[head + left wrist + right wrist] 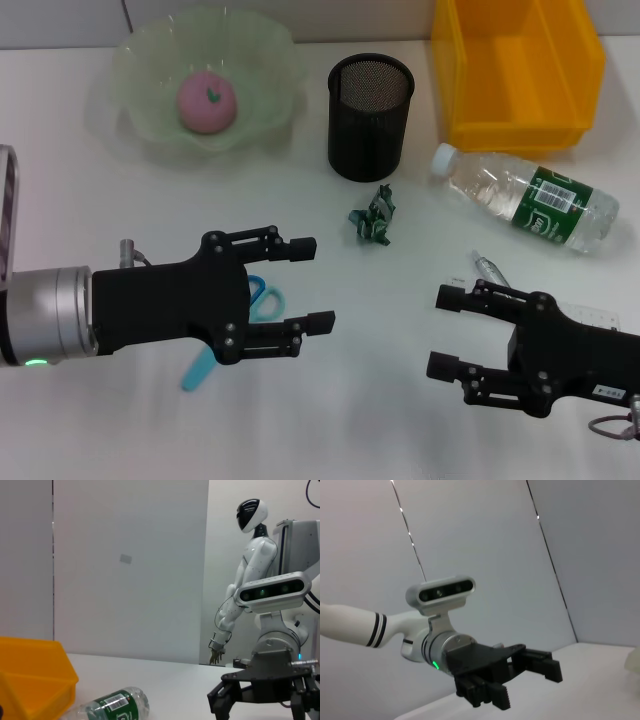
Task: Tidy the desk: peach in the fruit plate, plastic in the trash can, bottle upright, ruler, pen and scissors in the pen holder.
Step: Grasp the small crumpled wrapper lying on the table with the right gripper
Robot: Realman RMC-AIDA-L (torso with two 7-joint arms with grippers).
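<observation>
Head view: white table (300,420) is carrying peach (206,101) in fruit plate (270,60), mesh pen holder (370,116), yellow bin (517,70), plastic scrap (373,217), bottle (525,197) lying flat; left gripper (311,283) is hovering spread over scissors (263,301), right gripper (446,331) also spread. Left wrist: grey wall, white humanoid (250,575) standing behind. Right wrist: grey panelled wall behind left gripper

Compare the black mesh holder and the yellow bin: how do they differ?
The black mesh holder is round and see-through mesh; the yellow bin is boxy and solid plastic. The holder is narrower, the bin much wider. The holder stands mid-table, the bin at the far right. Both look empty and open-topped.
</observation>
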